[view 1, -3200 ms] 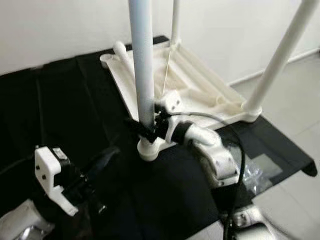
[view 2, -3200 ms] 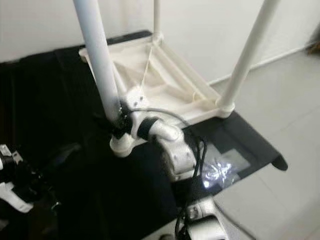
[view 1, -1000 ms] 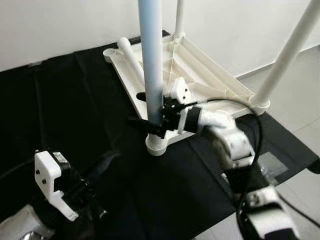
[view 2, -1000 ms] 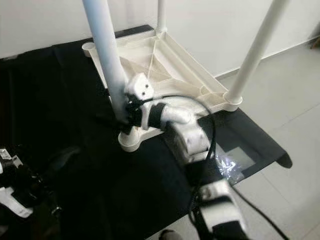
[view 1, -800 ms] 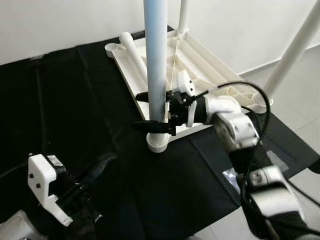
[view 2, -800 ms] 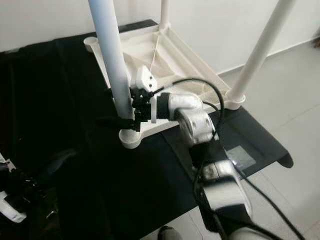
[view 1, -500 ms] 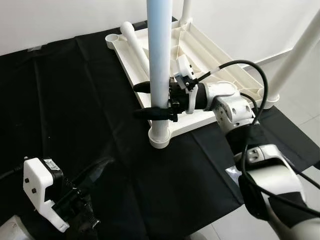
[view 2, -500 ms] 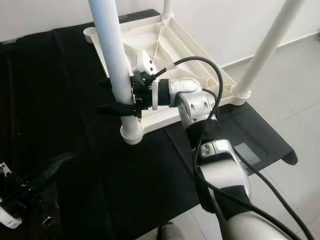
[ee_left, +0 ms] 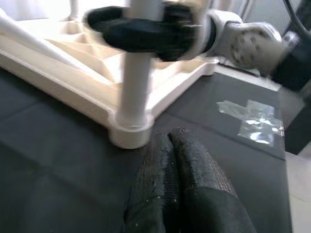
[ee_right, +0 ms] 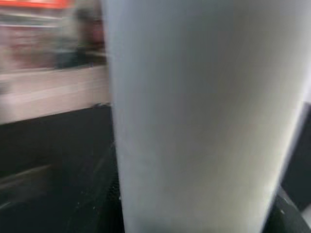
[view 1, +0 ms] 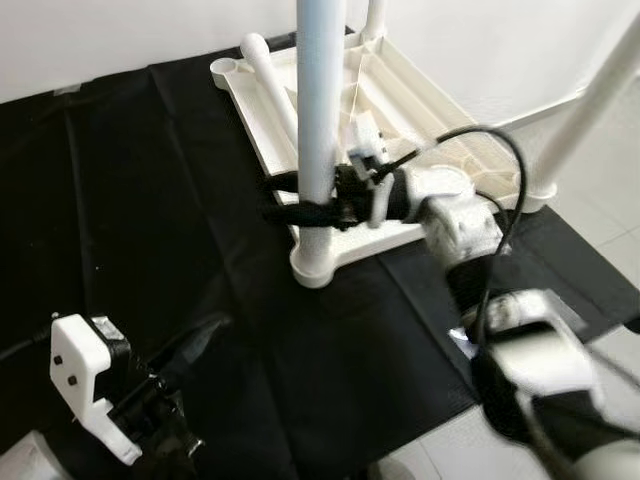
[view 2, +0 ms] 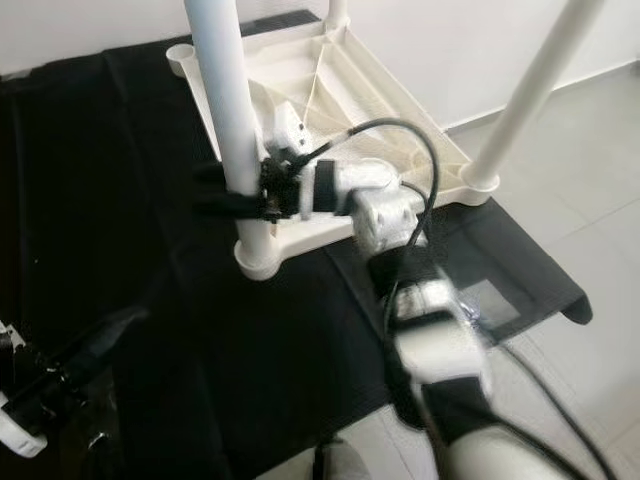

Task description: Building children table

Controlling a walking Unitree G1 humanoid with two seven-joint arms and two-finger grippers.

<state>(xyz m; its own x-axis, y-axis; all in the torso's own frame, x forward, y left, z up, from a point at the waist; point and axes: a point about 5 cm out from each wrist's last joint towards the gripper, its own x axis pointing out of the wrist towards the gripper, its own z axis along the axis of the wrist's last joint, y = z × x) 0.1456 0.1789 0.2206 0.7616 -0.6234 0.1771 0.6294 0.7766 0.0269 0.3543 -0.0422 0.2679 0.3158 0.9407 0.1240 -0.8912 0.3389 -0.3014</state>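
Right gripper (view 1: pixel 300 200) has its two black fingers closed around the near leg (view 1: pixel 320 110) of the upturned white table top (view 1: pixel 420 110), low down, just above the corner socket (view 1: pixel 315 268); all this lies on a black cloth (view 1: pixel 150 200). Two other legs stand in the far sockets, and a loose leg (view 1: pixel 272 85) lies on the top near the empty corner. From the right eye, the left gripper (view 2: pixel 85 355) waits low over the cloth, well apart from the table. Seen from the left wrist, its fingers (ee_left: pixel 182 179) are pressed together with nothing between them, pointing toward the socket. Seen from the right wrist, the leg (ee_right: pixel 204 116) is very near and blurred. I judge the third leg is being seated or tightened; next comes releasing it and taking the loose leg. Whether the leg is fully seated is hidden, and the leg tops are cut off.
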